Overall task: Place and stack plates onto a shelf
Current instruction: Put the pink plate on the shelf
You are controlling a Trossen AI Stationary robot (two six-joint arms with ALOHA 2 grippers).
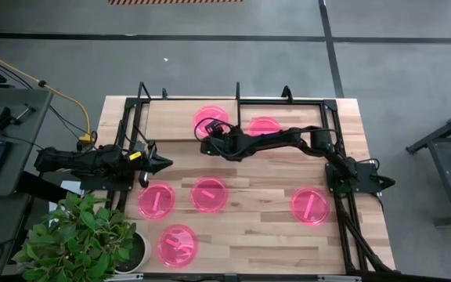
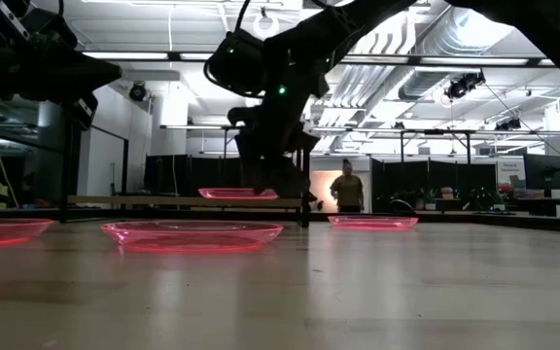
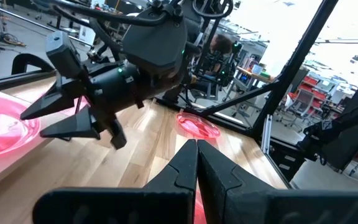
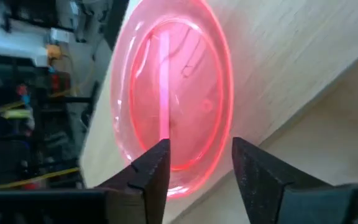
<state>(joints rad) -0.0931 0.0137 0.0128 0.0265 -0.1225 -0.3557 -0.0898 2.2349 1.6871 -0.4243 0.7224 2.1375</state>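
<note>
The right hand (image 1: 207, 146) is hovering with fingers partly open at the rim of one plate (image 1: 211, 120) lying on the shelf (image 1: 174, 119). Another plate (image 1: 264, 125) is lying nearby; four are waiting on the desk (image 1: 249, 235). The left hand (image 1: 164, 163), pinched closed, is idling.

You see translucent pink-red plates (image 1: 210, 194), each with a pale streak. The shelf (image 1: 174, 117) is light wood, black-framed.
</note>
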